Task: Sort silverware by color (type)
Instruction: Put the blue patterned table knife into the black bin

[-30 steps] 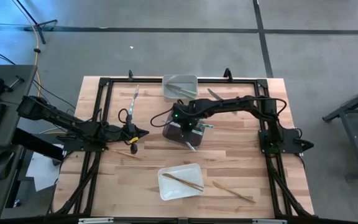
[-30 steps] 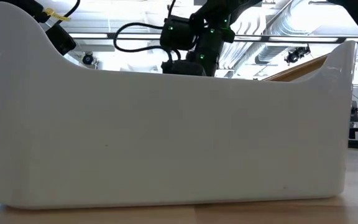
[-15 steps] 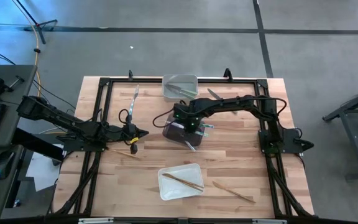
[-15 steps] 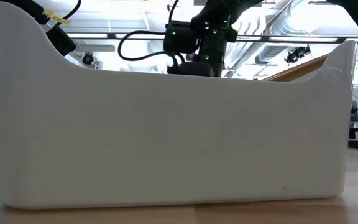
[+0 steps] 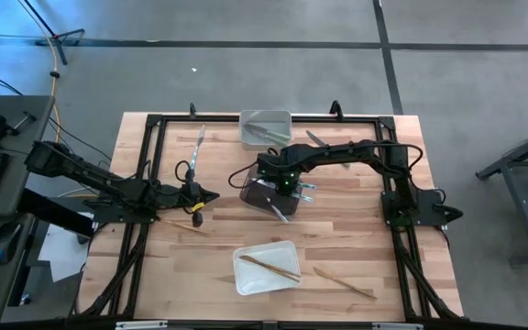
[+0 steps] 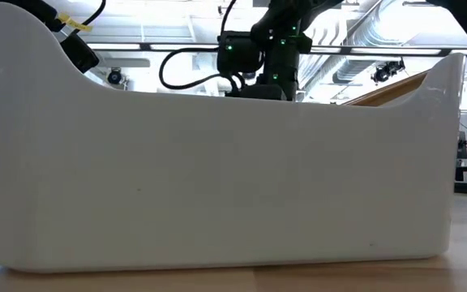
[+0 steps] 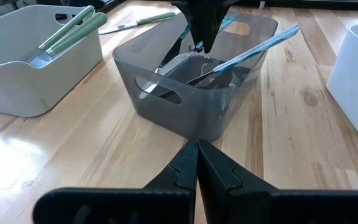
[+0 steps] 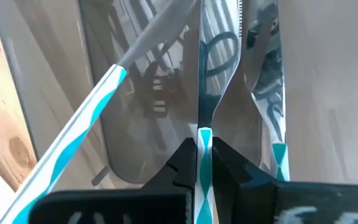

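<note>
My right gripper (image 5: 287,186) stands over the grey bin (image 5: 262,194), pointing down into it, shut on a pale blue-silver utensil (image 8: 204,93). In the left wrist view it hangs above the bin (image 7: 197,93). Two more blue-silver utensils (image 8: 73,155) (image 8: 277,118) stand in the bin; one leans on its rim (image 7: 253,50). My left gripper (image 7: 197,144) is shut, holds nothing and hovers over the table left of the grey bin (image 5: 211,195). Green utensils (image 7: 67,34) lie in the far white bin (image 5: 266,128). A wooden one (image 5: 269,267) lies in the near white bin. My right gripper pinches the blue-silver utensil between its two fingers at the blue-striped handle (image 8: 204,134), coming from above and pointing down. The utensil lies slanted across the fingers with its silver end inside the grey bin. Whether that end touches the bin floor I cannot tell.
Loose utensils lie on the table: a blue-silver knife (image 5: 199,147) far left, one (image 5: 317,139) right of the far bin, a wooden one (image 5: 345,281) near right, another (image 5: 186,225) by my left gripper. The near bin's white wall (image 6: 217,178) fills the low view.
My right gripper has shifted a little toward the table's right over the grey bin, still shut on the utensil. The left arm has kept still.
</note>
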Motion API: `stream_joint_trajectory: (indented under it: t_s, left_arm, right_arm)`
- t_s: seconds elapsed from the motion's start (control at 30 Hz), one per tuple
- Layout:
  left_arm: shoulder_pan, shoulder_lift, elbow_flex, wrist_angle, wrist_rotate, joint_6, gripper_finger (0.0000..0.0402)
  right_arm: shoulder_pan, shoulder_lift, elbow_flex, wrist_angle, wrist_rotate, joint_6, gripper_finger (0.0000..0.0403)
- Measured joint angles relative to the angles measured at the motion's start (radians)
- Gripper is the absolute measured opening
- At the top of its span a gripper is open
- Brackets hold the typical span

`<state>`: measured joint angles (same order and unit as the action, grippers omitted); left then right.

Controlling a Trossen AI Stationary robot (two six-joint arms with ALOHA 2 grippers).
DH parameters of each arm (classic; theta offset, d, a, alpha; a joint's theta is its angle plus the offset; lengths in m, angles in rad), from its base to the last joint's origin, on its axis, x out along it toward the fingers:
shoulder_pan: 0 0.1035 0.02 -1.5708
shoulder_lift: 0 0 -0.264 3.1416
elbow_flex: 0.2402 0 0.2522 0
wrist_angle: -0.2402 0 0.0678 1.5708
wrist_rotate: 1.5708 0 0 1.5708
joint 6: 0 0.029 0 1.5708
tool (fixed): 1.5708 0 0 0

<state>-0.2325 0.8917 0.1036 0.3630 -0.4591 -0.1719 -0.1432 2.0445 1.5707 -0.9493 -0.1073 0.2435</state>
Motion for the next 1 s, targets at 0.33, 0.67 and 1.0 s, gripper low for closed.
stream_joint_trajectory:
  t_s: [0.33, 0.67, 1.0]
  left_arm:
    - [0.0, 0.0, 0.0, 0.0, 0.0, 0.0, 0.0]
    - [0.0, 0.0, 0.0, -0.001, 0.0, 0.0, 0.0]
    - [0.0, 0.0, 0.0, -0.001, 0.0, 0.0, 0.0]
  right_arm:
    - [0.016, -0.009, 0.0, -0.012, 0.037, 0.019, 0.0007]
    - [0.048, -0.074, 0.0, 0.014, 0.134, 0.03, 0.0007]
    - [0.055, -0.087, -0.008, 0.136, 0.185, -0.003, 0.0007]
